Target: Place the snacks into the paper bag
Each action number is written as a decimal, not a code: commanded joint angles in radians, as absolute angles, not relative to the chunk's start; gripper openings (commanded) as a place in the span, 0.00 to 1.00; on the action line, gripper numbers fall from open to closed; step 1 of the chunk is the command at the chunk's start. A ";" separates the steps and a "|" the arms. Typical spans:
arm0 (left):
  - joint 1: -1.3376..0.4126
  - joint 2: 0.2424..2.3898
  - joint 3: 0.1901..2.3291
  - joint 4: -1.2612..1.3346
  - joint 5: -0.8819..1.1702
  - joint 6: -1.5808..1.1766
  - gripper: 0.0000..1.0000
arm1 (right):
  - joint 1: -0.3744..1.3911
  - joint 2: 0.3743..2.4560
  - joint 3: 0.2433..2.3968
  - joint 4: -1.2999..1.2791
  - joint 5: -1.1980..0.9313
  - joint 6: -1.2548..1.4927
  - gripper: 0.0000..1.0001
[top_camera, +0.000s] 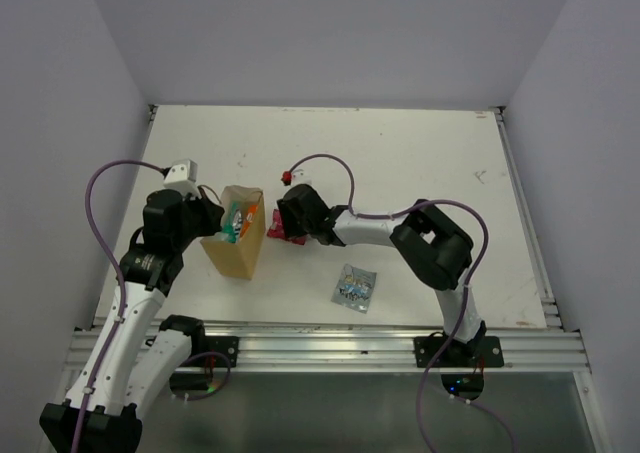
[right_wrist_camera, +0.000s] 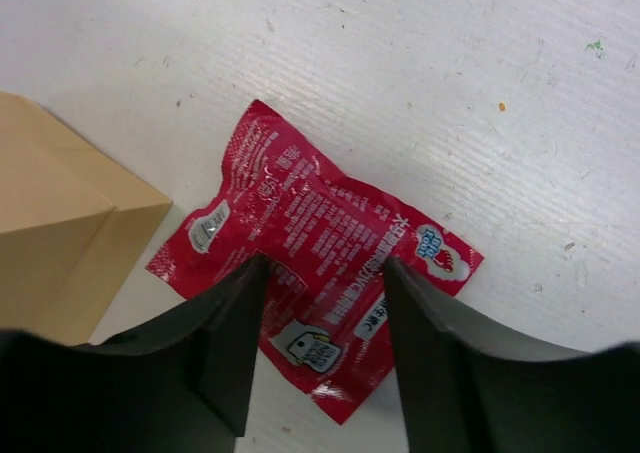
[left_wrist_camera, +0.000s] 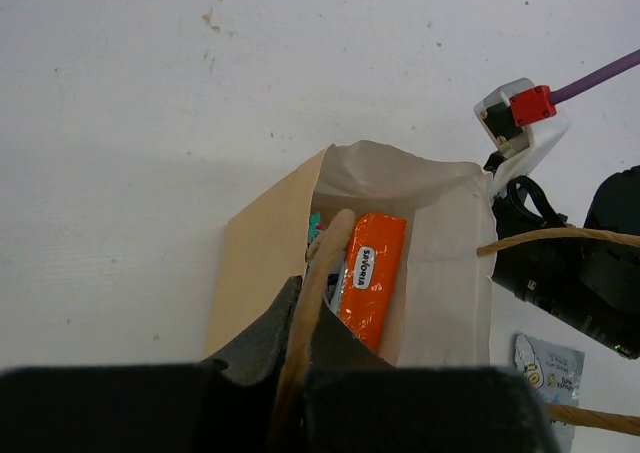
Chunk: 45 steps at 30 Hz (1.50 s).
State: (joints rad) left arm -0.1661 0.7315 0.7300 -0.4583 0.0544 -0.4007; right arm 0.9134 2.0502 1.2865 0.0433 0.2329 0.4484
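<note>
The paper bag (top_camera: 238,248) stands upright on the table (top_camera: 420,163), left of the middle, w/ its mouth open. The L gripper (left_wrist_camera: 308,318) is at the bag's near rim. Its fingers (left_wrist_camera: 258,345) are close together and pinch a thin tan handle (left_wrist_camera: 318,273) betw. them. Inside the bag sits an orange pkt (left_wrist_camera: 370,278). A bit of a teal pkt (left_wrist_camera: 313,223) peeks out next to it. The other handle (left_wrist_camera: 560,235) sticks out to the side.

The red pkt (right_wrist_camera: 310,223) lies flat on the table just beside the bag, on the side toward the R arm. A thin strip of white table shows betw. the two. The R gripper (right_wrist_camera: 325,273) is low over the red pkt w/ its fingers about half open, one on each side of the pkt's near part. If the tips touch the pkt, one can't tell.

The silvery-blue pkt (top_camera: 354,286) lies flat too, closer to the arm bases, apart from the bag and the red pkt.
</note>
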 commanded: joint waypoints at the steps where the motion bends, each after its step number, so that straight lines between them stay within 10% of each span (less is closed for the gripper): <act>1: -0.173 0.719 0.729 -0.419 0.071 -0.391 0.00 | 0.916 2.086 1.275 0.006 0.193 0.466 0.50; 9: -0.175 0.742 0.733 -0.437 0.022 -0.402 0.00 | 0.916 2.075 1.262 -0.061 0.224 0.445 0.03; 15: -0.173 0.741 0.736 -0.446 0.009 -0.406 0.00 | 0.916 2.048 1.276 -0.106 0.245 0.433 0.01; 18: -0.175 0.741 0.733 -0.445 0.009 -0.408 0.00 | 0.922 2.025 1.285 -0.109 0.224 0.408 0.49; 21: -0.173 0.744 0.735 -0.443 0.009 -0.408 0.00 | 0.936 2.003 1.292 -0.080 0.216 0.382 0.62; 37: -0.173 0.758 0.726 -0.431 0.018 -0.408 0.00 | 0.946 2.112 1.453 -0.083 0.187 0.327 0.70; 41: -0.173 0.759 0.724 -0.431 0.021 -0.408 0.00 | 0.950 2.152 1.486 -0.103 0.152 0.316 0.91; 45: -0.173 0.758 0.726 -0.431 0.018 -0.408 0.00 | 0.960 2.157 1.467 -0.095 0.150 0.321 0.91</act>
